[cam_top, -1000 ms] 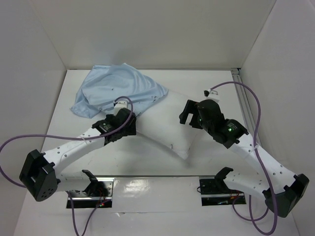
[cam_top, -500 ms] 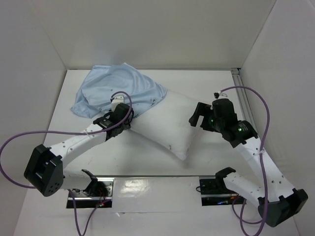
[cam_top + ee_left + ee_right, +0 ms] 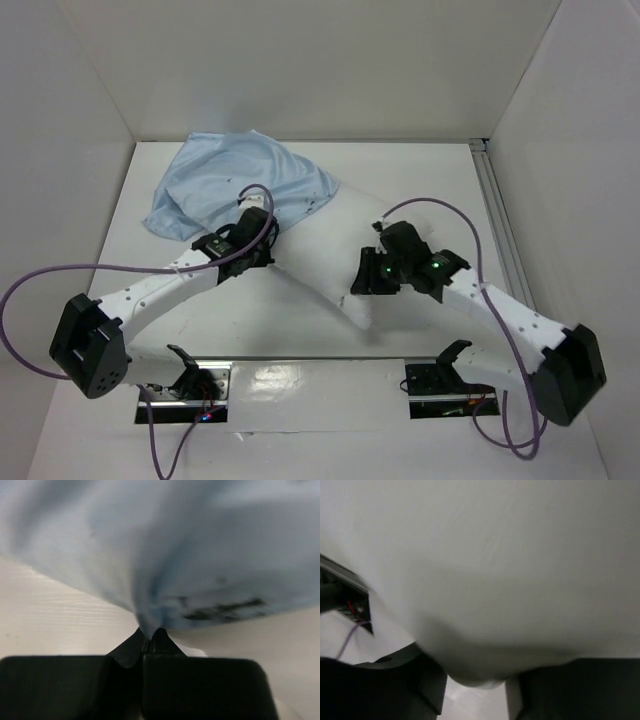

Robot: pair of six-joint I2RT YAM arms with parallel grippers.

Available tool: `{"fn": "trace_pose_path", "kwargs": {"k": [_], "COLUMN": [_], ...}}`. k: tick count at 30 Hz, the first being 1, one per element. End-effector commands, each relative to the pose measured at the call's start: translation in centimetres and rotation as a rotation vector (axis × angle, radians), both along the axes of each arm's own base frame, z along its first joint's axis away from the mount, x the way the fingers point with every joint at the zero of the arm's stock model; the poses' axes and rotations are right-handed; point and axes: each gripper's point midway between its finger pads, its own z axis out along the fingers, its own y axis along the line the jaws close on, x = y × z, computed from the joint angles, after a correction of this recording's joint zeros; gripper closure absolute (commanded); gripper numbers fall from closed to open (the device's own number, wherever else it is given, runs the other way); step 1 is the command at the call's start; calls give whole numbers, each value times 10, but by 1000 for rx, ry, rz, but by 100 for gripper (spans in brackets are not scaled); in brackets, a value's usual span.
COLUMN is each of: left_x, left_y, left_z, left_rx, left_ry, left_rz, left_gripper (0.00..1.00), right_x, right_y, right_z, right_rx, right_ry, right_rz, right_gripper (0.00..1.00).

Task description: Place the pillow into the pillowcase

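We see left tool (image 3: 150,639) pinched together on pillowcase (image 3: 175,550) fold. Right tool (image 3: 475,682) straddles pillow (image 3: 510,565) edge, not clamped; closing or not, we cannot tell. Both wrist views blurred.

The pillow (image 3: 325,250) and pillowcase (image 3: 230,175) block a diagonal band from the far left to the middle of the tabletop (image 3: 420,175), and the left arm (image 3: 160,290) and right arm (image 3: 490,310) lie across the near side. A hand could pass along the far right (up to the rail (image 3: 497,230) by the wall) and through the bare gap between the two arms, in front of the pillow.
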Motion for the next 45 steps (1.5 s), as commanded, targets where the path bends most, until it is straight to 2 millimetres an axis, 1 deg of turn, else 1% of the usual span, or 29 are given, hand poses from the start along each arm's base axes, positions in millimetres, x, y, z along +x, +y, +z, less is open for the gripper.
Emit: {"fn": "trace_pose_path", "kwargs": {"k": [1,2,3,4,6,10,13,14,15,16,17,19,20,23,27,29,31,32,33,34,35,36,37,38,40,42,43,44,45], "left_x": [3,3,-6,-3,-9,-31,-23,-23,-25,-29,-35,-46,-54,-77,-95,-101,-75,-65,-49,-21,4,23,41,75,102,112,112,106,96], "left_y": [-70,-83,-105,-124,-155,-214,-214,-213,-210,-205,-203,-194,-185,-169,-164,-177,-194,-191,-195,-217,-209,-213,-219,-222,-221,-217,-213,-214,-208], "left_z": [65,76,88,119,132,195,224,254,264,295,308,329,351,385,405,407,385,401,396,354,369,354,336,298,261,227,220,223,237], "left_rx": [-208,-229,-267,-317,-351,-495,-497,-507,-499,-522,-541,-554,-578,-622,-680,-692,-621,-616,-581,-513,-524,-497,-480,-441,-386,-333,-318,-305,-277], "left_ry": [-69,-78,-75,-118,-113,-156,-216,-279,-292,-354,-368,-397,-441,-499,-510,-498,-455,-496,-488,-383,-422,-398,-364,-297,-245,-176,-154,-163,-203], "left_rz": [-188,-235,-315,-358,-444,-633,-661,-683,-693,-704,-722,-749,-752,-763,-758,-793,-742,-711,-680,-667,-625,-614,-601,-563,-546,-569,-578,-603,-630], "left_gripper": [100,100,100,100,100,100,100,100,100,100,100,100,100,100,100,100,100,100,100,100,100,100,100,100,100,72,39,27,16], "right_x": [38,53,68,81,108,131,129,128,123,115,107,92,81,53,14,2,-12,-18,-31,-36,-40,-50,-53,-52,-45,-21,-7,10,23], "right_y": [49,61,60,59,53,37,29,23,14,6,2,-13,-21,-28,-30,-32,-28,-24,-17,-12,-7,0,4,9,21,22,23,27,29], "right_z": [8,33,42,57,84,100,120,130,127,144,146,144,147,140,129,133,121,121,124,124,122,129,136,143,170,177,177,163,163], "right_rx": [117,158,145,160,207,259,286,270,233,240,221,177,170,147,155,192,207,223,259,270,276,308,333,363,463,460,446,413,409], "right_ry": [-61,-103,-140,-181,-252,-295,-328,-366,-363,-406,-416,-409,-426,-386,-305,-308,-240,-213,-174,-140,-98,-59,-40,-35,-57,-48,-62,-30,-41], "right_rz": [22,16,-31,-72,-170,-272,-284,-280,-298,-303,-294,-302,-303,-251,-180,-168,-133,-113,-53,-23,6,58,74,83,71,-18,-61,-112,-143], "right_gripper": [58,94,100,100,100,100,100,100,100,100,100,100,100,100,100,100,100,100,100,100,100,100,100,100,100,100,100,98,88]}}
